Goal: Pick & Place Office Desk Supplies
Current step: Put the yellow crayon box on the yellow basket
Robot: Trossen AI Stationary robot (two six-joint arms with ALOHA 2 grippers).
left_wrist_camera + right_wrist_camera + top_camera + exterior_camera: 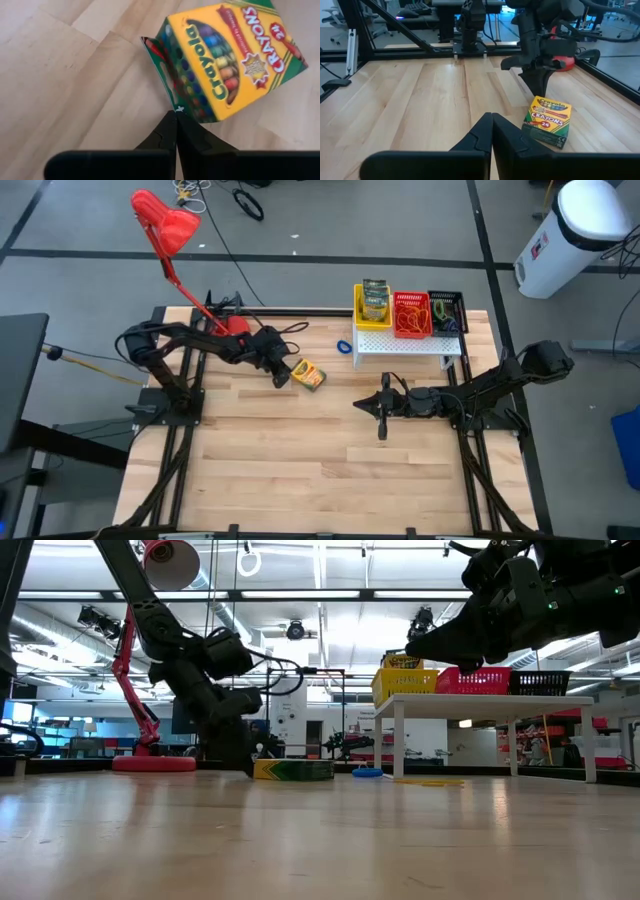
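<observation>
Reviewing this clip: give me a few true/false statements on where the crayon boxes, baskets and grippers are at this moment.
1. A crayon box lies on the table by the left gripper. True.
2. The left gripper is open around that box. False: it is shut, beside the box.
3. The yellow basket holds another crayon box. True.
4. The three baskets sit directly on the table. False: they stand on a white shelf.
5. The right gripper holds a rubber band. False: it is shut and empty.
</observation>
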